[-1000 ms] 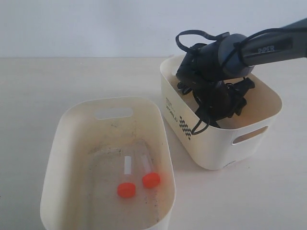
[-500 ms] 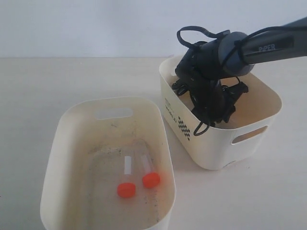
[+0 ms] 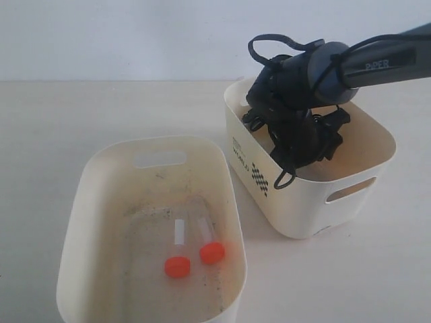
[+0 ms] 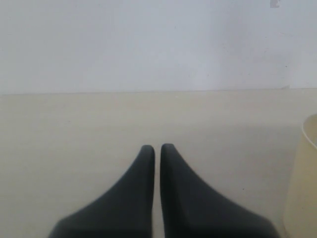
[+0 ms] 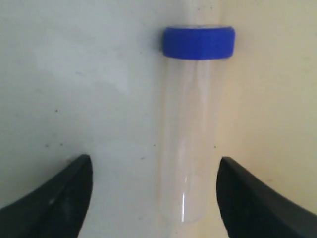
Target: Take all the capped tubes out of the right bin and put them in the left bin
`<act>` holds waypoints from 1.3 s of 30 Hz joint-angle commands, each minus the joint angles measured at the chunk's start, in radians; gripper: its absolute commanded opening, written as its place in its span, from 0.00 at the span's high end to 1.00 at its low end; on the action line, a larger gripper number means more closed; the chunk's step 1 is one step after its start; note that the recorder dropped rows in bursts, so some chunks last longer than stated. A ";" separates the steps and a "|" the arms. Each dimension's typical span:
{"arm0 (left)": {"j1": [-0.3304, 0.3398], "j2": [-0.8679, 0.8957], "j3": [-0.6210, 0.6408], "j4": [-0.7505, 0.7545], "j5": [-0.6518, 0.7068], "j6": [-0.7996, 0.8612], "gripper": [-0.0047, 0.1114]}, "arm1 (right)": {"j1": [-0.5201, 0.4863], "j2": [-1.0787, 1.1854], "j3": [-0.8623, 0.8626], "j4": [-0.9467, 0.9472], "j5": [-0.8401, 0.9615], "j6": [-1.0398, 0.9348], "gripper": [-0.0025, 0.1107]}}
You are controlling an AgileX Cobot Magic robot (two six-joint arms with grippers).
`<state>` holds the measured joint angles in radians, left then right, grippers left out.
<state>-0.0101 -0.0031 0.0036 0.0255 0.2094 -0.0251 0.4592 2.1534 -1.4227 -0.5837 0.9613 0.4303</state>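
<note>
Off on the left, my left gripper (image 4: 157,151) is pinched closed, empty, over bare table (image 4: 74,124). Left bin (image 3: 101,202) has two orange-capped tubes (image 3: 179,250) lying side by side on its speckled floor. Right bin (image 3: 303,208): my right gripper (image 5: 153,168) is down inside, jaws spread wide, gripping nothing. One blue-capped tube (image 5: 188,129) lies flat on the floor between the fingers.

**Hidden inside the right bin (image 3: 296,208)**

In the exterior view, the right hand (image 5: 153,161) has its fingertips masked by its own arm (image 3: 316,74). The blue-capped tube (image 5: 184,139) on the bin floor is blocked too. Side lettering (image 3: 240,158): too small to read.
</note>
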 commanded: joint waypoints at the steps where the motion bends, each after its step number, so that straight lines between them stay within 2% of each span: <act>1: 0.000 0.003 -0.004 -0.006 -0.007 -0.010 0.92 | 0.000 0.020 0.014 0.023 0.014 -0.001 0.37; 8: 0.000 0.003 -0.004 -0.006 -0.007 -0.010 0.92 | -0.002 0.038 0.014 0.022 -0.009 0.005 0.37; 10: 0.000 0.003 -0.004 -0.006 -0.007 -0.010 0.92 | -0.002 0.055 0.014 0.024 -0.009 0.015 0.41; 22: 0.000 0.003 -0.004 -0.006 -0.007 -0.010 0.92 | -0.002 0.068 0.014 -0.019 0.026 0.015 0.98; 39: 0.000 0.003 -0.004 -0.006 -0.007 -0.010 0.92 | -0.002 -0.028 0.014 -0.096 0.036 0.120 0.98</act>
<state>-0.0101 -0.0031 0.0036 0.0255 0.2094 -0.0251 0.4648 2.1604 -1.4135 -0.6920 1.0072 0.5369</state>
